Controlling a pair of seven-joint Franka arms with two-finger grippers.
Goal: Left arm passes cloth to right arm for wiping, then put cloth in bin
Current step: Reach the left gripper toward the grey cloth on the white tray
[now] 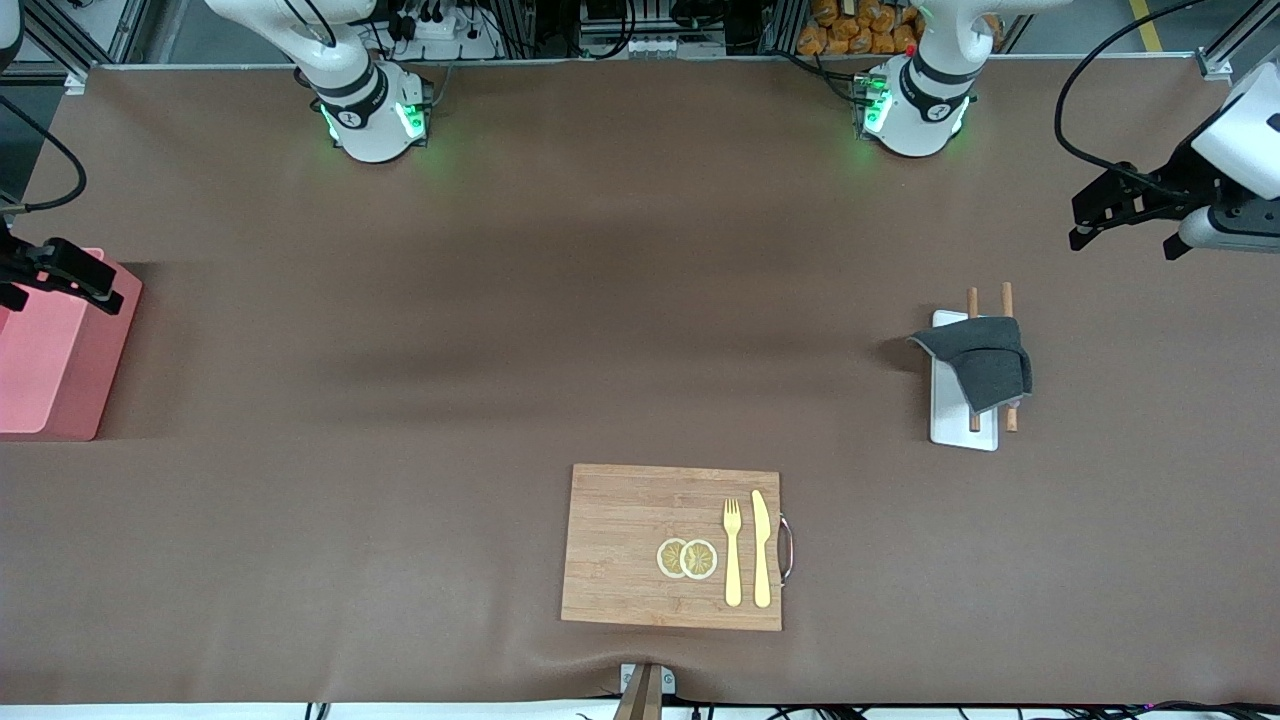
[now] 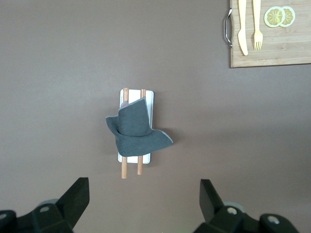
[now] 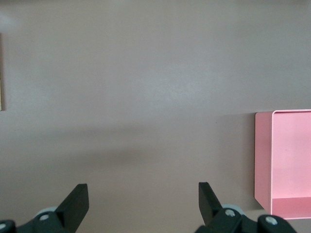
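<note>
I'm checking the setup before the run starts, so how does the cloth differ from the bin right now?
The cloth is dark grey, soft and crumpled; the bin is pink, rigid and box-shaped. The cloth is far smaller than the bin. The cloth lies draped over two wooden sticks on a white tray toward the left arm's end of the table; the bin stands directly on the table at the right arm's end. Neither is held by a tool.

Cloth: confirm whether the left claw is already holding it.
No. The cloth lies draped over the white tray and its two wooden sticks, while the left claw hangs open above it.
</note>
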